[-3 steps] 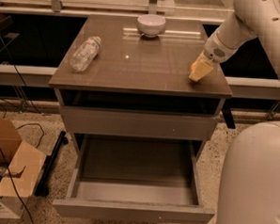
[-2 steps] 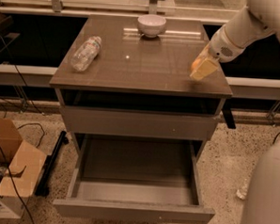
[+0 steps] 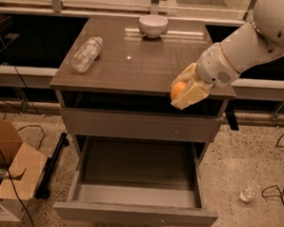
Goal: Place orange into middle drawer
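Note:
My gripper (image 3: 183,91) is shut on the orange (image 3: 177,90), a small round fruit showing between the pale fingers (image 3: 193,93). It hangs at the front right edge of the cabinet top, above and in front of the upper drawer front. The middle drawer (image 3: 136,213) is pulled fully open below, a wide grey-brown tray with low side walls and nothing in it. The orange is not yet over the drawer, and well clear of it.
A white bowl (image 3: 153,25) stands at the back of the cabinet top (image 3: 130,62). A clear plastic bottle (image 3: 86,53) lies on its left side. Cardboard boxes (image 3: 5,170) sit on the floor at left, with cables and a black bar (image 3: 52,165) beside the cabinet.
The arm has carried the orange from the top's right side forward and left, up and past the front edge, and it now hangs over the upper drawer front.

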